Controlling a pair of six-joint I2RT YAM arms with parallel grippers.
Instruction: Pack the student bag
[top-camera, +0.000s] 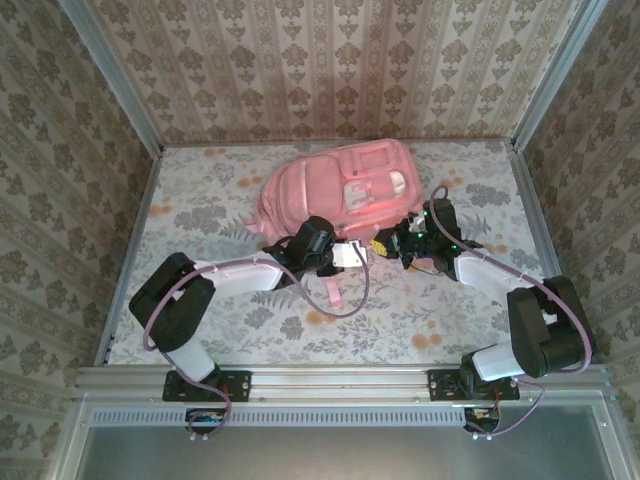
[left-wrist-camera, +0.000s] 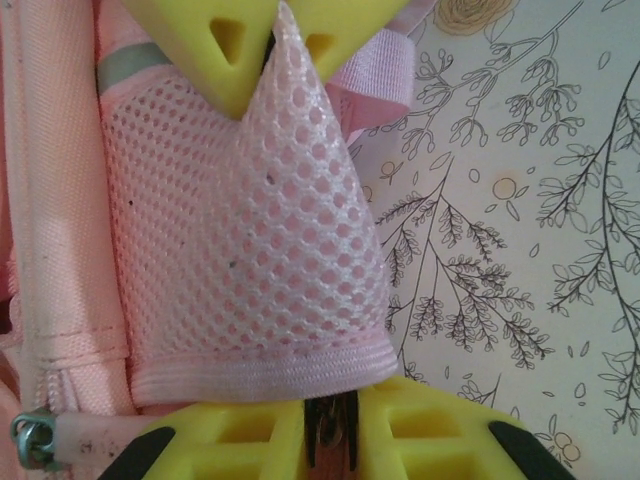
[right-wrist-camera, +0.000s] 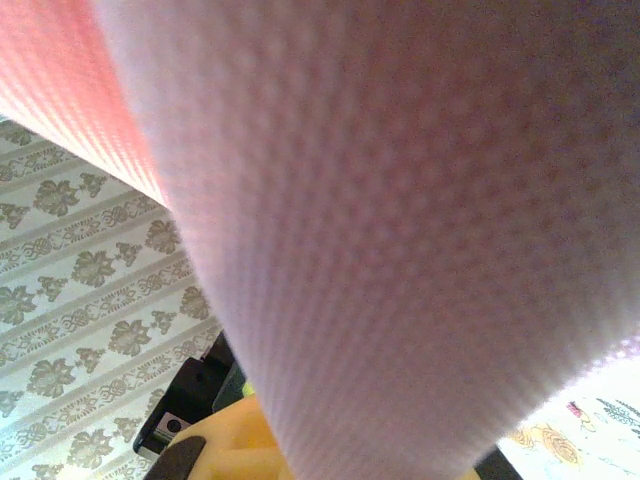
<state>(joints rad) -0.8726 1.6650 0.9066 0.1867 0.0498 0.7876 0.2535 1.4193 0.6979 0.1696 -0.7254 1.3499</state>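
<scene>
Lying on the desk (top-camera: 200, 210), long axis left-to-right, the student bag (top-camera: 340, 185) sits just beyond both arms: left gripper (left-wrist-camera: 272, 50) narrow, still closing at the bag's mesh pocket (left-wrist-camera: 250, 250); right gripper (top-camera: 385, 243) closed at the bag's near edge, hold unconfirmed.

Three viewpoints: one high and fixed, two riding the wrists.
From above and behind the arm bases (top-camera: 205, 385): looks steeply down across the whole bench (top-camera: 200, 330), far enough back to take in the student bag (top-camera: 340, 185) entire. From the left wrist: peers along the left tool (left-wrist-camera: 272, 45), almost against the bag's pink mesh (left-wrist-camera: 250, 260), bench print at right. From the right wrist: presses blur-close to pink mesh, faces out toward wallpaper (right-wrist-camera: 90, 300). Share the bag's near edge.
</scene>
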